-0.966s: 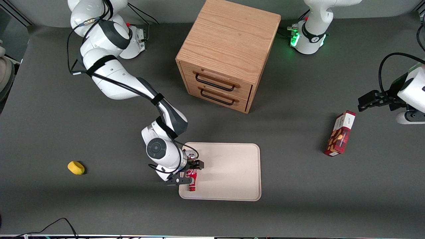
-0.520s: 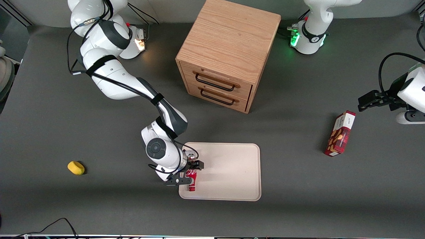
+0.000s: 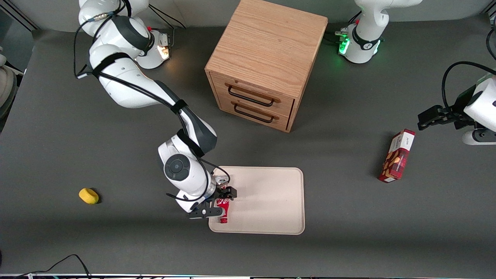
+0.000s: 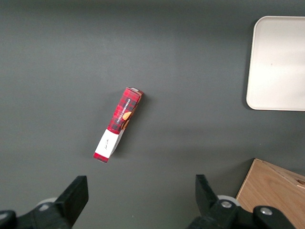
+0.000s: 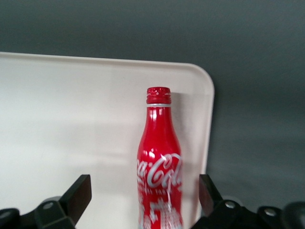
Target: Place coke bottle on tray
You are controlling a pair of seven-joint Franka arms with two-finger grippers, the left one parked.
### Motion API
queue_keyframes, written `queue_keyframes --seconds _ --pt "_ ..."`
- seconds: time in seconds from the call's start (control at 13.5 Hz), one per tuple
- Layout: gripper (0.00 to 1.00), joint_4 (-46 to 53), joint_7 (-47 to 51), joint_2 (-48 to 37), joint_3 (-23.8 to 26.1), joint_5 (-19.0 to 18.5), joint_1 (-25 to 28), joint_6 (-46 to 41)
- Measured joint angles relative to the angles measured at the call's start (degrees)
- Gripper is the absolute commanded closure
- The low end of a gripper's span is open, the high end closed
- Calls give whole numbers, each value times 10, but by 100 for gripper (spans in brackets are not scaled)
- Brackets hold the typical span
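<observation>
The coke bottle (image 3: 224, 212) (image 5: 159, 157) lies flat on the cream tray (image 3: 267, 201) (image 5: 71, 119), close to the tray's edge at the working arm's end and by its corner nearest the front camera. Its red cap points toward that camera. My gripper (image 3: 219, 202) (image 5: 144, 193) hangs over the bottle's lower body and is open. The two black fingers (image 5: 78, 193) stand wide on either side of the bottle without touching it. The bottle's base end is out of view under the wrist.
A wooden drawer cabinet (image 3: 267, 62) stands farther from the front camera than the tray. A red snack box (image 3: 397, 157) (image 4: 118, 125) lies toward the parked arm's end. A small yellow object (image 3: 88, 195) sits toward the working arm's end of the table.
The wrist and forearm have risen slightly away from the tray. The bottle stays where it lay on the tray.
</observation>
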Motion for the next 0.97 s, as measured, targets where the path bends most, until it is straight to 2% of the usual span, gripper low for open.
queue_keyframes --seconds 0.22,0.52,0.67,0.82,0.97 --pt "0 -8 -16 -92 0 0 -12 -95" --pt "0 -19 -16 -239 -3 15 -46 -283" --pt "0 -26 -16 -311 -36 55 -62 -368" --pt "0 -33 -17 -375 -92 120 -70 -445" --pt "0 -60 -20 -445 -143 165 -72 -502"
